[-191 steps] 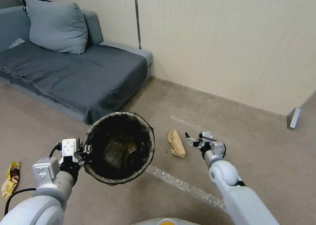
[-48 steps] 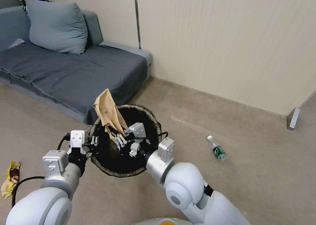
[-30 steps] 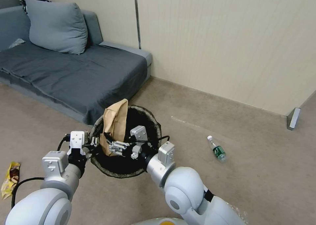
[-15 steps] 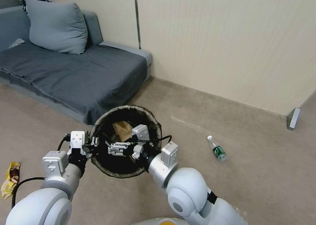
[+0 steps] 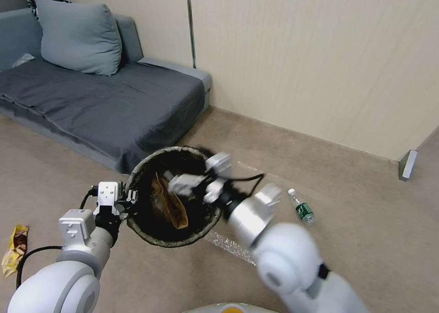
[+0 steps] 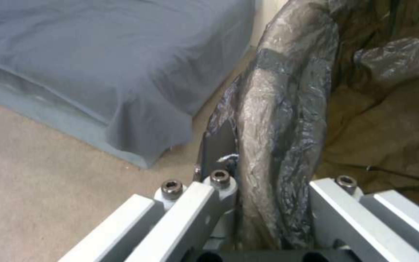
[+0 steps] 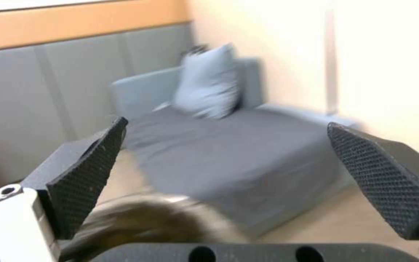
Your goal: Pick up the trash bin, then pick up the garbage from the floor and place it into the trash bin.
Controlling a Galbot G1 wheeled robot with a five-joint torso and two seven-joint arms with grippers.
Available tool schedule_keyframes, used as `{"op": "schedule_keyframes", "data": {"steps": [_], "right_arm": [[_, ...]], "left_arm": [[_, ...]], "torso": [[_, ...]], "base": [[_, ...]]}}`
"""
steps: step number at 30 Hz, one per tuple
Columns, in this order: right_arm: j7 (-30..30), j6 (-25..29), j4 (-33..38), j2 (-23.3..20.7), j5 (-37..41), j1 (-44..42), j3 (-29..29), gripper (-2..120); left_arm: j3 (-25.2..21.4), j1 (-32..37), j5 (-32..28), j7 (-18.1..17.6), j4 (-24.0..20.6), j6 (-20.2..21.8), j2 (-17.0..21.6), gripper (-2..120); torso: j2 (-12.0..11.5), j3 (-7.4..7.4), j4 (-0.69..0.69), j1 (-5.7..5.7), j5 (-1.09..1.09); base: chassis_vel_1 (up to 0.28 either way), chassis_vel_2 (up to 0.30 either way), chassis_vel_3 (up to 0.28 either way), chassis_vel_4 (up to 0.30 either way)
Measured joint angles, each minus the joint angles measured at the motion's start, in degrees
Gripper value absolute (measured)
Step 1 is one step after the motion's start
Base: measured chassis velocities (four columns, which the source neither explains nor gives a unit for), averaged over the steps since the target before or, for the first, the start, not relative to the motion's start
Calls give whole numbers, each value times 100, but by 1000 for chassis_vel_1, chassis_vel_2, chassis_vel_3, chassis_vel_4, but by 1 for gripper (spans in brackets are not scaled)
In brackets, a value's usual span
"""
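The left end effector (image 5: 129, 198) pinches the rim of the trash bin (image 5: 208, 214), a round pail lined with a crinkled, glossy dark bag. In the left wrist view its pale metal fingers (image 6: 190, 203) sit on either side of the bag-wrapped rim (image 6: 277, 145), one outside and one inside, pressed against the film. The bin hangs above the beige carpet (image 5: 366, 221), mouth tilted toward the head camera.

Inside the bin, just beside the left end effector's inner finger, lies a flattened brown paper bag (image 5: 170, 204), creased and matte, leaning against the liner.

The right end effector (image 5: 176, 181) hovers over the far side of the bin's mouth. It holds nothing; the right wrist view shows its black, diamond-textured pads (image 7: 86, 174) spread wide apart.

A clear plastic bottle (image 5: 301, 206) with a green label lies on the carpet, well apart from the right end effector on its outer side. A yellow crinkled snack wrapper (image 5: 13, 249) lies on the floor far out beyond the left end effector. A grey fabric sofa (image 5: 91, 98) with a soft cushion stands behind the bin.
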Motion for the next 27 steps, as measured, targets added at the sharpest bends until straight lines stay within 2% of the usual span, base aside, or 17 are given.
{"op": "schedule_keyframes", "data": {"steps": [3,7,10,12,14,18,20,21,23,24,27], "right_arm": [[34,15,73,-186,227,-112,713,100],[170,68,20,-297,351,-255,1094,100],[46,400,-342,-419,110,-561,1644,100],[15,463,-409,-438,55,-605,1713,100],[-138,727,-836,-537,-115,-786,2084,100],[-193,827,-1192,-583,-116,-819,2275,100],[-316,989,-1963,-637,-76,-774,2516,100],[-316,989,-1963,-637,-76,-774,2516,100],[-336,1101,-2548,-656,-26,-669,2558,100],[-336,1101,-2548,-656,-26,-669,2558,100],[-381,1302,-3533,-592,-30,-365,2540,100]], "left_arm": [[1,-42,-22,15,0,2,-12,1],[-6,-66,-41,25,0,4,-14,1],[-11,-93,-73,35,0,13,-2,1],[-11,-97,-78,37,0,16,-1,1],[-11,-121,-92,39,0,32,-14,1],[-5,-133,-99,39,0,38,-19,1],[12,-146,-102,44,0,43,-19,1],[12,-146,-102,44,0,43,-19,1],[14,-153,-102,44,0,43,-17,1],[14,-153,-102,44,0,43,-17,1],[14,-164,-101,45,0,43,-22,1]], "torso": [[0,0,0,0,1],[0,0,1,0,0],[0,0,0,0,0],[0,0,0,0,0],[0,0,0,0,-1],[0,0,0,0,0],[0,0,0,0,0],[0,0,0,0,0],[0,0,0,0,0],[0,0,0,0,0],[0,0,0,0,-1]], "base": [[0,0,0,0],[0,0,0,0],[0,0,0,0],[0,0,0,0],[0,0,0,0],[0,0,0,0],[0,0,0,0],[0,0,0,0],[0,0,0,0],[0,0,0,0],[0,0,0,0]]}}
